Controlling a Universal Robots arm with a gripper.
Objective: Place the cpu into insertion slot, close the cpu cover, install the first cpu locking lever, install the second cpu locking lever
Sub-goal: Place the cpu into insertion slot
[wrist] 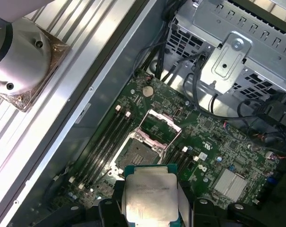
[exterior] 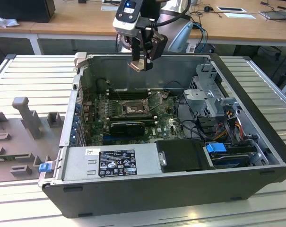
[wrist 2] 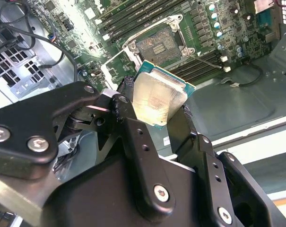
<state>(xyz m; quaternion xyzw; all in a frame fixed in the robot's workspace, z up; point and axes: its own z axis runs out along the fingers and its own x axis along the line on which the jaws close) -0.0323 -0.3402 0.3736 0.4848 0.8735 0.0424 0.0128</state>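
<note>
My gripper (exterior: 141, 60) hangs above the open computer case, shut on the cpu (exterior: 136, 65). In both wrist views the cpu (wrist 2: 159, 99) (wrist: 150, 201) is a silver-topped square chip with a green edge, pinched between the two black fingers (wrist 2: 128, 118). The insertion slot (exterior: 131, 109) lies below on the green board, its dark square (wrist: 139, 152) (wrist 2: 157, 43) bare. The cpu cover (wrist: 164, 118) stands swung up beside the slot, and I also see the cover (exterior: 155, 98) in the exterior view. A thin lever rod (wrist 2: 210, 62) lies out beside the socket.
The black case wall (exterior: 180, 189) surrounds the board. A silver power supply (exterior: 109, 161) sits at the front and a metal drive cage (exterior: 209, 94) with cables on the exterior view's right. Long memory slots (exterior: 126, 92) run behind the socket. Grey fixtures (exterior: 27, 118) stand outside the case.
</note>
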